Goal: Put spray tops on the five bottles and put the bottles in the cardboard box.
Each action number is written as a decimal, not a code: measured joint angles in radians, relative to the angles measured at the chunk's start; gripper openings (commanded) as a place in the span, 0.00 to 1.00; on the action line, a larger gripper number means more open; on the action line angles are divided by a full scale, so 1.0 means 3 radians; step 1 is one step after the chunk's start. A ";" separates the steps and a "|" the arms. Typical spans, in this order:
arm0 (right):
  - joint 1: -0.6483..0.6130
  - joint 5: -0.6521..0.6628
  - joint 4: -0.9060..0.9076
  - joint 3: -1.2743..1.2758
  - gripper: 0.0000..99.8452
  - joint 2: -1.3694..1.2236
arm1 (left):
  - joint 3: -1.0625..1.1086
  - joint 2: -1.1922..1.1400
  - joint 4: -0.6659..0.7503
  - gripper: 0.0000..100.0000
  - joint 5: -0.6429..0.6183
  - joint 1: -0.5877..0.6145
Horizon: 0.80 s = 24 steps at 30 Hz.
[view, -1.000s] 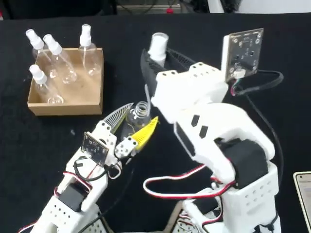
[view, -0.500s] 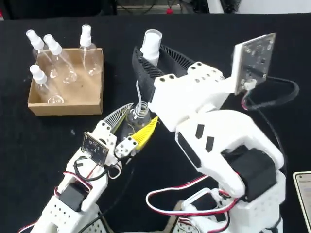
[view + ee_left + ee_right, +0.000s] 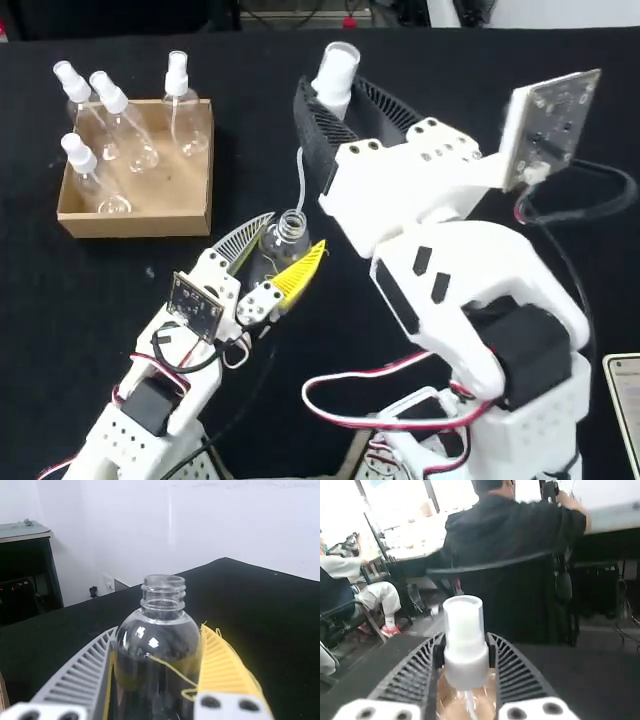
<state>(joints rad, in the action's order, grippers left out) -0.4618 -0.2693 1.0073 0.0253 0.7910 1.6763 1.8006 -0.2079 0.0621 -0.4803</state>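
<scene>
Alignment is the main care for the step in hand, I think: the thin dip tube point(image 3: 301, 182) must enter the neck first. So the right fingers point(image 3: 378, 102) should bring the spray top point(image 3: 336, 66) straight over the mouth, lower it slowly, and only then press or turn it. The left fingers point(image 3: 300, 272), one grey and one yellow, are clamped on the open bottle point(image 3: 288, 230), which is held upright between them above the black counter point(image 3: 120, 300). The right fingers are closed on the spray top. Its tube hangs below them, with the end near the bottle's mouth but seemingly not inside. Four capped bottles point(image 3: 120, 120) stand in the cardboard box point(image 3: 135, 222), well apart from both pairs of fingers.
</scene>
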 measured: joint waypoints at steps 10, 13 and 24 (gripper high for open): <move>0.0000 0.0000 -0.0174 0.0552 0.01 0.0000 | 0.0000 0.0000 0.0000 0.07 0.0000 0.0000; 0.0000 0.0000 -0.0220 0.0629 0.01 -0.0005 | 0.0000 0.0000 0.0000 0.07 0.0000 0.0000; -0.0169 0.0000 0.0072 0.0665 0.01 0.0327 | 0.0000 0.0000 0.0000 0.07 0.0000 0.0000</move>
<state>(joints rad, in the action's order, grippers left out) -0.5125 -0.2693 1.0288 0.2248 0.8892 1.6763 1.8006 -0.2079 0.0621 -0.4803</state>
